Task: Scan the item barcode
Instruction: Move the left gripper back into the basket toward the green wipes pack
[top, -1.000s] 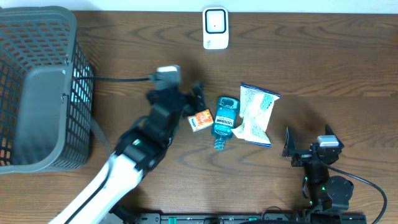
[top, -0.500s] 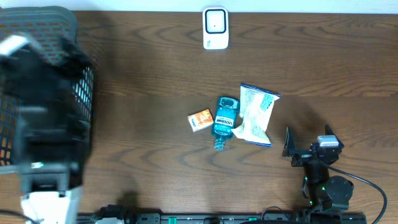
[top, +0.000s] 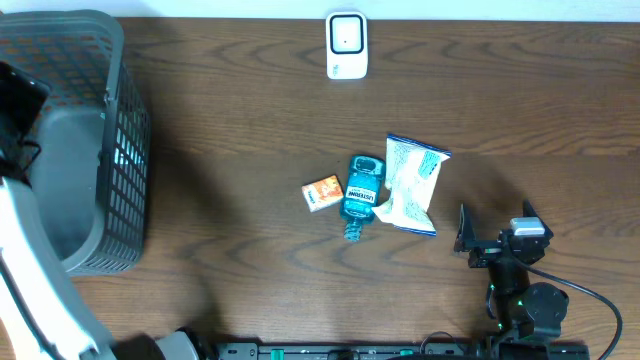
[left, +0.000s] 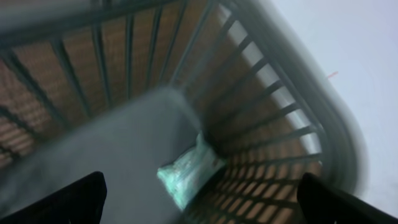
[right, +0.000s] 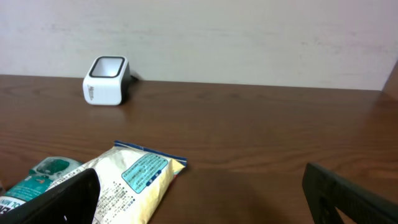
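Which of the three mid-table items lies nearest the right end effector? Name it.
The white-and-blue snack bag, closest to the right end effector; the blue mouthwash bottle and the orange box lie beyond it.

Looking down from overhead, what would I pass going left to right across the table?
basket → orange box → blue bottle → bag → right claw
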